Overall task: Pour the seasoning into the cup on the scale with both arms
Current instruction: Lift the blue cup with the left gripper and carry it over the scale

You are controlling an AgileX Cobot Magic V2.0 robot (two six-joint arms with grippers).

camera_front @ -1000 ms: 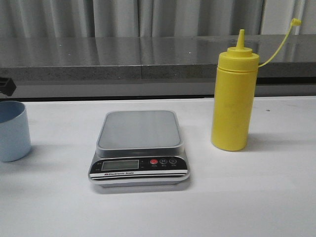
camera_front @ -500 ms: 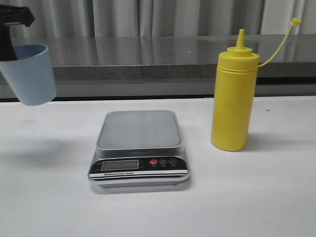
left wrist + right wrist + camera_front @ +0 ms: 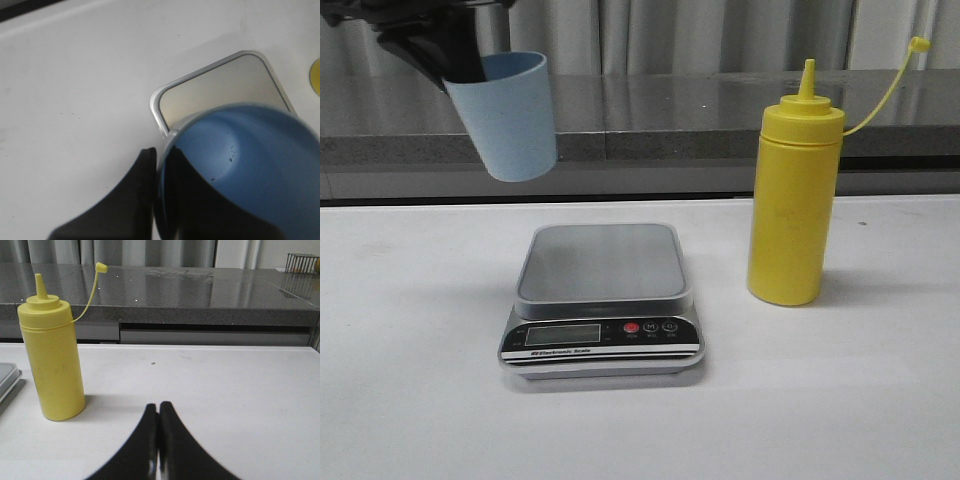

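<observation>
**Cup held in the air above the scale's left side**

The left pincer [image 3: 455,50] grips the blue cup [image 3: 505,115] by its rim, one finger inside and one outside, holding it off the counter [image 3: 410,400], slightly tilted. In the left wrist view the cup's mouth [image 3: 245,165] overlaps a corner of the scale [image 3: 215,85]. The scale [image 3: 602,300] sits mid-counter, its platform bare. The yellow bottle [image 3: 792,195] stands upright to the right of the scale, apart from it, cap strap hanging out. The right pincer [image 3: 159,425] is closed on nothing, well above the counter, with the bottle [image 3: 52,362] nearby.
</observation>
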